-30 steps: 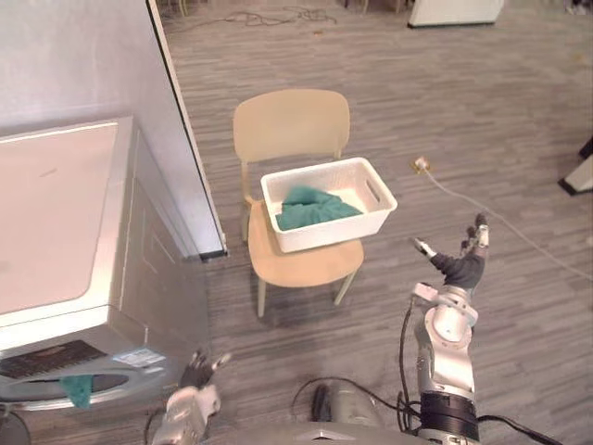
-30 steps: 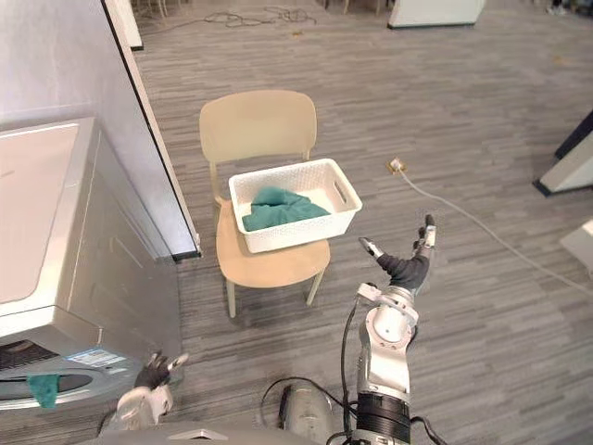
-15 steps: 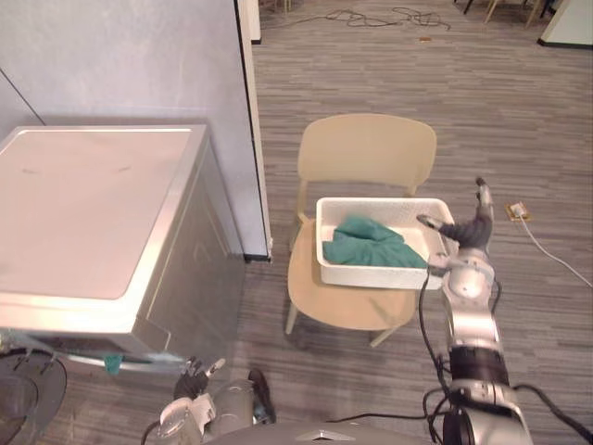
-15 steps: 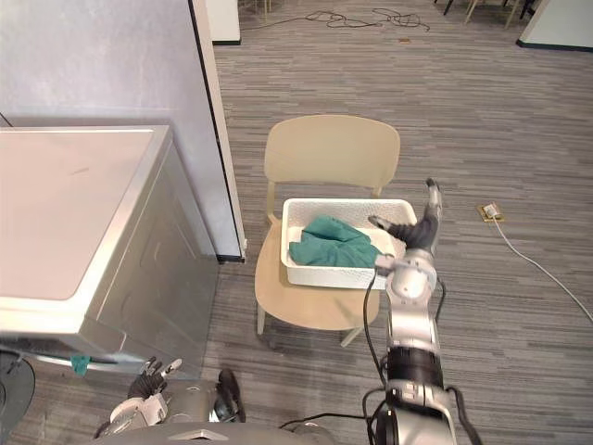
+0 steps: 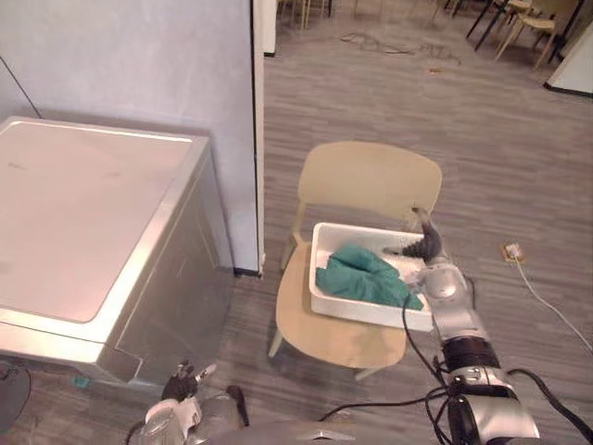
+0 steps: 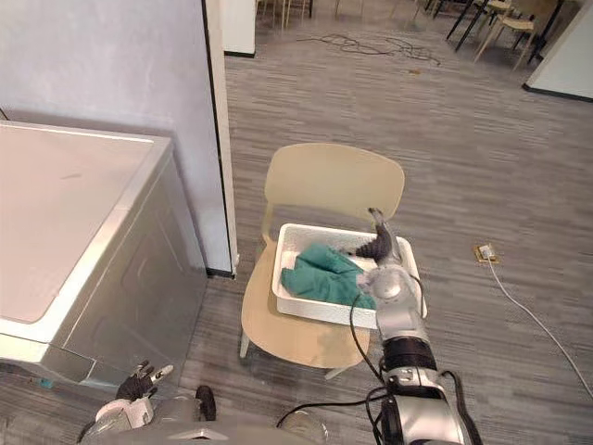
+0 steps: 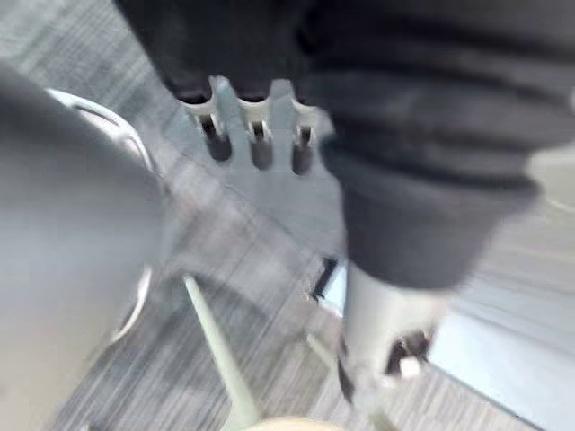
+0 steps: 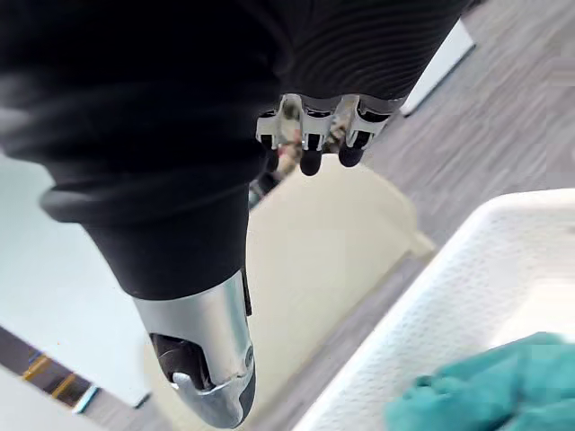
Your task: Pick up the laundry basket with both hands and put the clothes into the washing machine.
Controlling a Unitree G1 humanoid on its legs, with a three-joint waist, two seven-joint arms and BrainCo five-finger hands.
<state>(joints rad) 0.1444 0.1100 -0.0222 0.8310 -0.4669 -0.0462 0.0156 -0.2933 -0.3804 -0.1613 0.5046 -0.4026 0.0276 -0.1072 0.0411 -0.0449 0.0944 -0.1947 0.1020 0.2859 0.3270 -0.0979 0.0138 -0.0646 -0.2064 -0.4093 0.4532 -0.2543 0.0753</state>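
- The left hand (image 5: 182, 382) hangs low at the near edge, by the front corner of the washer (image 5: 83, 232). Its fingers (image 7: 259, 144) are loosely straight and released, grasping nothing.
- The washer stands on the robot's left, silver, with its flat top closed.
- The chair (image 5: 371, 181) stands just beyond and to the right of the washer, its tan back on the far side.
- The basket (image 5: 371, 313) sits on the chair seat. It is white, and a bunched teal cloth (image 5: 366, 273) lies inside it.
- The right hand (image 5: 424, 248) is over the basket's right end. Its fingers (image 8: 310, 144) are released and point towards the chair back, with the thumb spread out over the cloth. It grips nothing, and contact with the rim cannot be told.
- A plug (image 5: 511, 250) lies on the floor to the right of the chair.
- A pale wall (image 5: 139, 65) rises behind the washer. Further chairs (image 5: 528, 23) stand far off at the right.
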